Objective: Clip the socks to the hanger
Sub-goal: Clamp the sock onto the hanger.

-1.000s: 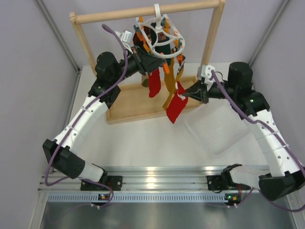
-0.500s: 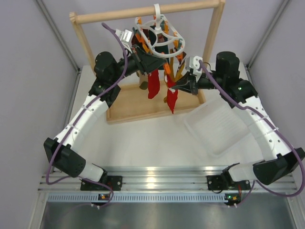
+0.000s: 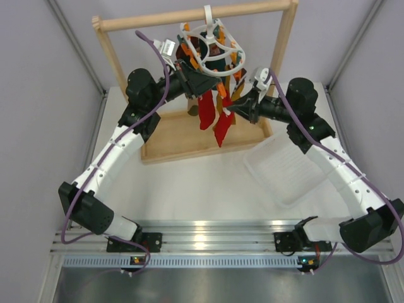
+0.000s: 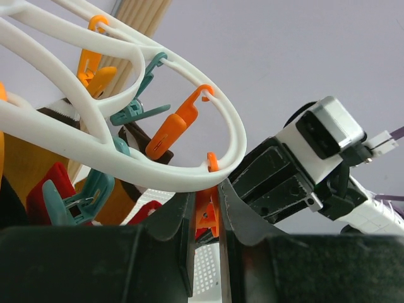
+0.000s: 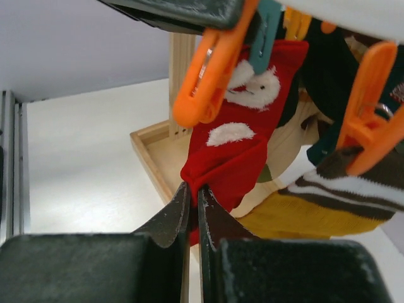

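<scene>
1. Counter (image 3: 189, 189) is lying nearest the arm bases, and a clear tub (image 3: 287, 167) is sitting on it toward the right.
2. Right fingers (image 5: 187, 201) are clenching a thin fold in the upper part of a red sock (image 5: 233, 158). The sock is hanging in the air over the wooden tray (image 3: 167, 136), with its white-patched end reaching up toward the clips.
3. That sock is looking soft, light and limp, draping from wherever it is pinched. A small pinch is probably enough to carry it. A hold closer to the cuff would likely be giving better control when feeding the edge into a clip.
4. Left fingers (image 4: 184, 218) are squeezing an orange clip (image 4: 205, 218) just under the rim of the hanger (image 4: 177, 181). Whether the sock's edge is sitting inside that clip, I cannot tell.
5. Behind these, a yellow sock (image 5: 297, 218) and a striped sock (image 5: 353, 189) are dangling from other clips.
6. Farthest back, the hanger is hanging by its hook from the wooden rack (image 3: 189, 16). It is thin, light plastic and probably swinging easily when pushed, so the left hold is likely serving to steady it too.
</scene>
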